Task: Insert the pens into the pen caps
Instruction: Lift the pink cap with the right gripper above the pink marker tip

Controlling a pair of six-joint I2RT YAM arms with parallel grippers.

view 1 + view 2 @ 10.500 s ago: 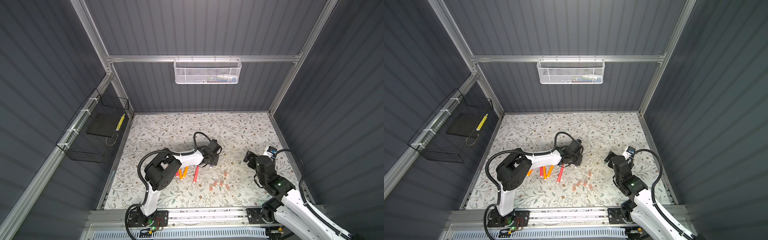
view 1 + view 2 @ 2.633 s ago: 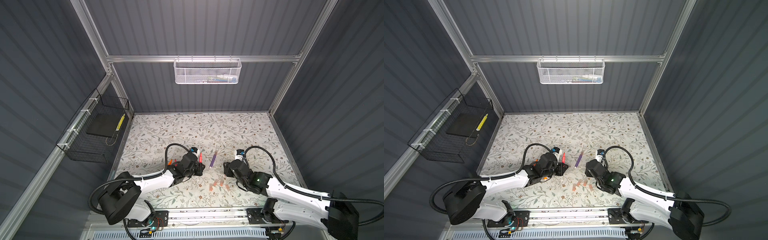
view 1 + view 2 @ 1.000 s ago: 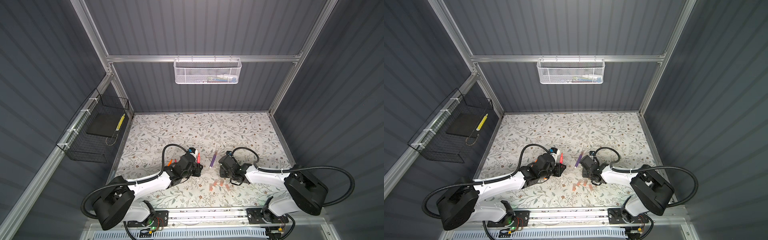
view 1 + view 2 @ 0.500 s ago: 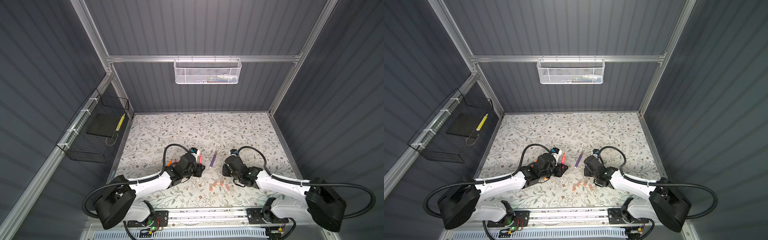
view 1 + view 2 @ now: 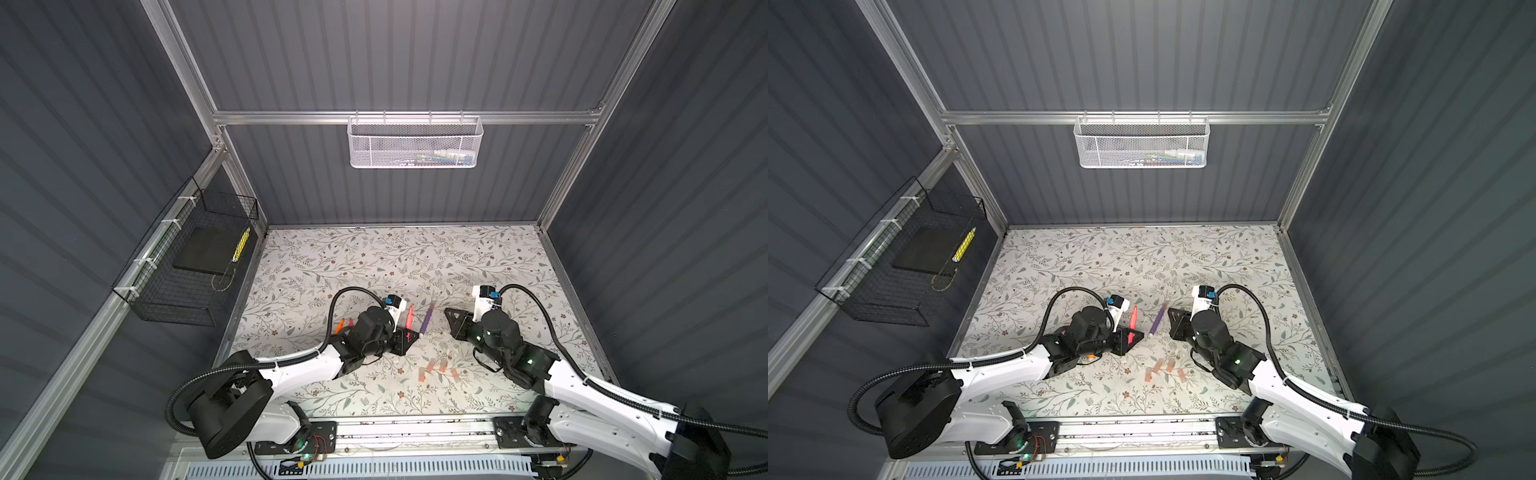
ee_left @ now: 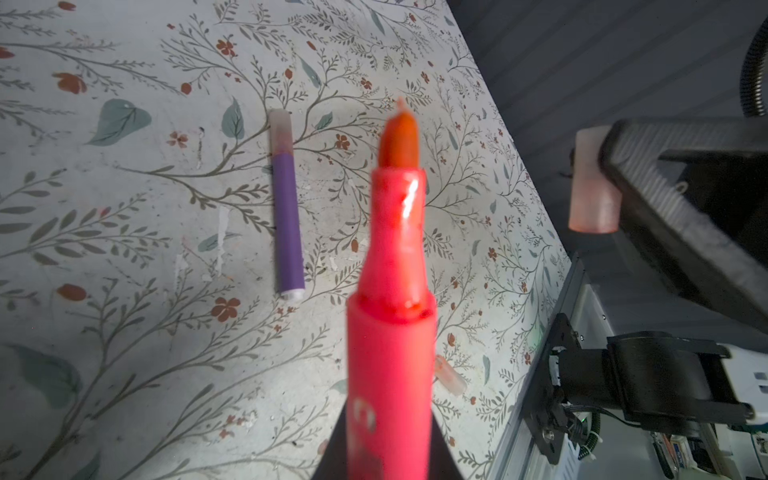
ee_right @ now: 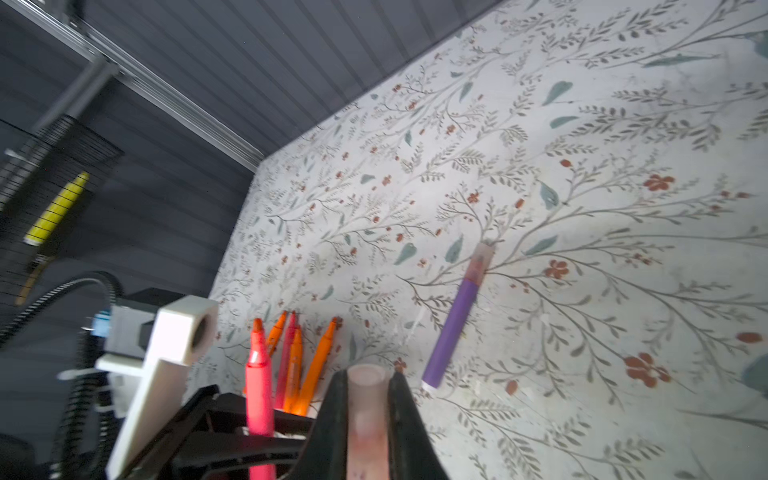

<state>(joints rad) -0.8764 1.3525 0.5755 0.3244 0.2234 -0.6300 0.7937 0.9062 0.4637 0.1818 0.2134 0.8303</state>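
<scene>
1. A cluster of loose pen caps (image 5: 1158, 365) lies on the floral tabletop (image 5: 374, 257) near its front edge, between the two arms.
2. The left gripper (image 5: 405, 337) is clamped tight on a pink-red pen (image 6: 392, 332), whose bare tip points away from the gripper, clear of the tabletop.
3. The right gripper (image 5: 452, 318) pinches one translucent cap (image 7: 366, 384) between closed jaws, well apart from that pen's tip.
4. Between the grippers a purple pen (image 5: 426, 321) lies flat, a cap already on its far end.
5. Beyond the left arm, three orange pens (image 7: 318, 365) and another pink-red one lie bunched together, uncapped.
</scene>
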